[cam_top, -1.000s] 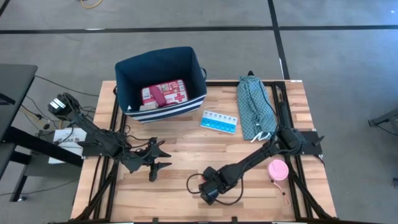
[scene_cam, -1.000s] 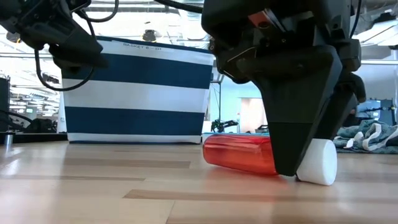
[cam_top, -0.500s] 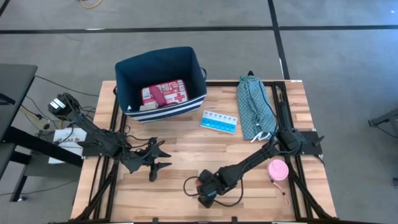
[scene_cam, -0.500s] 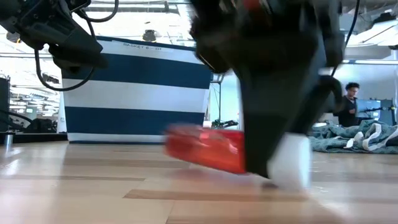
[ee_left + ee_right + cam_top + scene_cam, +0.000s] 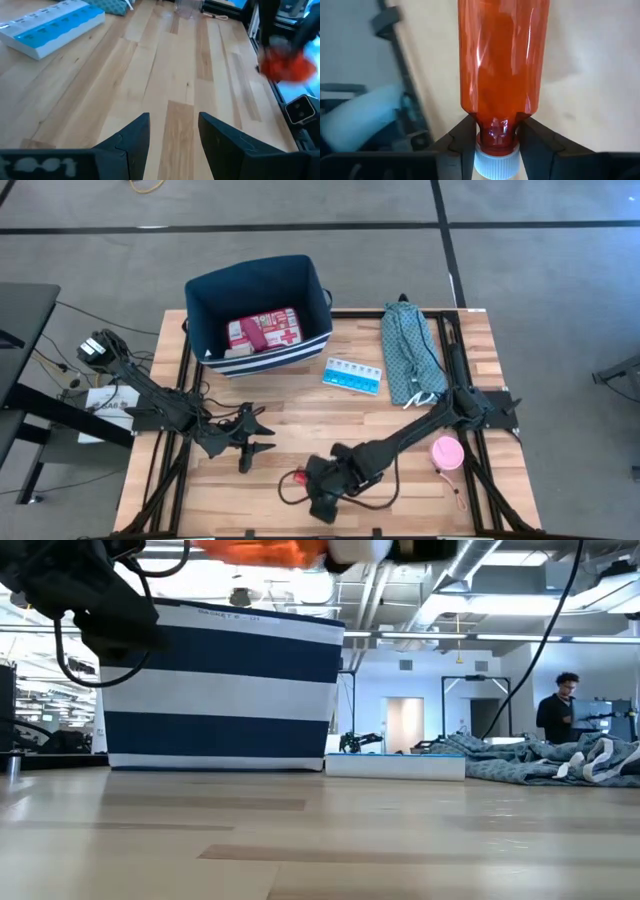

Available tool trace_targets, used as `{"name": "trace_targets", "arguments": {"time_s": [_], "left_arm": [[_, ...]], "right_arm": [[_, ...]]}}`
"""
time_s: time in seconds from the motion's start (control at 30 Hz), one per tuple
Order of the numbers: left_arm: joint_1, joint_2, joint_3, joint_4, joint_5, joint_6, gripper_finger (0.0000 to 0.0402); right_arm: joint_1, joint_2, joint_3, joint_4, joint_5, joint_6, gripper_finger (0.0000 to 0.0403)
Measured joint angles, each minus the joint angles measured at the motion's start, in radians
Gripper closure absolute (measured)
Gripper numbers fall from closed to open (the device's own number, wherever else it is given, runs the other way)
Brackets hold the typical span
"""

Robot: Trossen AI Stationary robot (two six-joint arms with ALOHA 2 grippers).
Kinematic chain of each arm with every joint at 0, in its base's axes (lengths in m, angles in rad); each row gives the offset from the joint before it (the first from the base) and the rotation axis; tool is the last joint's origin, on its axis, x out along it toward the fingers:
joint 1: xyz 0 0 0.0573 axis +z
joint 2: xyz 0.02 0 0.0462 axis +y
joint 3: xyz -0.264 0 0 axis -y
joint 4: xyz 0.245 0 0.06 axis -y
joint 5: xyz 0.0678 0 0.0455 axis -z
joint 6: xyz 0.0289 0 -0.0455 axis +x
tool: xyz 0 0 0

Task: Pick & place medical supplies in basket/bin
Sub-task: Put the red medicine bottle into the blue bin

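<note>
Right gripper point(image 5: 495, 145) clamps the orange bottle point(image 5: 502, 60) by its neck, lifted off the table's near edge. Next: carry to the navy bin point(image 5: 258, 275), which holds the first-aid case point(image 5: 265, 330). Left gripper point(image 5: 172, 140) waits, fingers apart.

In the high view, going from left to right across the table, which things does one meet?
Open left gripper → dark navy fabric bin with the red-and-white first-aid case inside → right gripper shut on the orange bottle → light-blue pill organizer strip → teal patterned cloth bundle → pink round disc.
</note>
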Motion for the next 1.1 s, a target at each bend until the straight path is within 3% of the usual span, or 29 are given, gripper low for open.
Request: {"name": "trace_targets", "arguments": {"time_s": [0.13, 0.27, 0.4, 0.57, 0.7, 0.8, 0.97, 1.1], "left_arm": [[0.0, 0.0, 0.0, -0.001, -0.01, 0.005, 0.0245], [0.0, 0.0, 0.0, 0.005, -0.041, -0.001, 0.0245], [0.0, 0.0, 0.0, 0.006, -0.045, -0.001, 0.0245], [0.0, 0.0, 0.0, 0.006, -0.046, -0.01, 0.0245], [0.0, 0.0, 0.0, 0.003, -0.07, -0.01, 0.0245], [0.001, 0.0, 0.0, 0.003, -0.07, -0.007, 0.0245], [0.001, 0.0, 0.0, 0.002, -0.071, -0.002, 0.0245], [0.001, 0.0, 0.0, 0.006, -0.125, 0.045, 0.0245]], "right_arm": [[-0.028, 0.0, 0.172, -0.289, 0.11, -0.013, 0.0286], [-0.076, -0.005, 0.352, -0.489, 0.361, -0.094, 0.0285], [-0.155, -0.072, 0.322, -0.413, 0.629, -0.226, 0.0284], [-0.318, -0.111, 0.325, -0.254, 0.75, -0.375, 0.0284], [-0.467, -0.1, 0.323, -0.065, 0.7, -0.53, 0.0284], [-0.576, -0.075, 0.325, 0.031, 0.555, -0.624, 0.0284], [-0.707, -0.038, 0.321, 0.075, 0.296, -0.574, 0.0284], [-0.762, -0.015, 0.323, 0.072, 0.247, -0.597, 0.0268]]}}
